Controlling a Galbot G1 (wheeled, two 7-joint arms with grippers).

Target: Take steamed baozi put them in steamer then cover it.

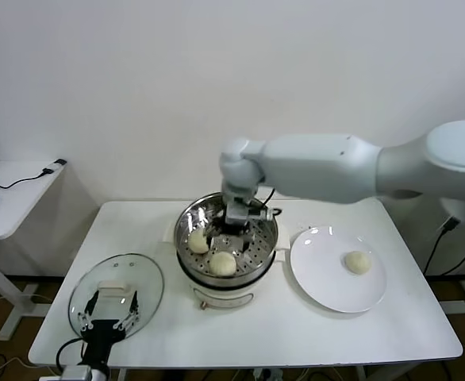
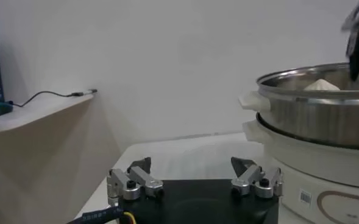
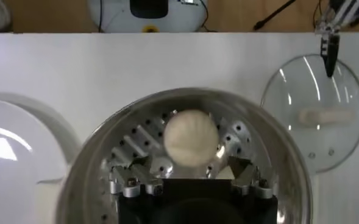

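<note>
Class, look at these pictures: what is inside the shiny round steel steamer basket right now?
Two cream-white round buns show inside the steel steamer basket; the open right gripper hides part of the floor, so any third is unseen.

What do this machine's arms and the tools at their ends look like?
The right arm is a thick, smooth white shell. Its right tool and the left tool look alike: black body, silver metal fingers with dark tips. A black cable trails by the left one.

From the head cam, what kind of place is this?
Likely a lab or office test bench, not a kitchen: a bare white table against a blank wall, a side desk with cables, and only the steamer, plate and lid staged.
</note>
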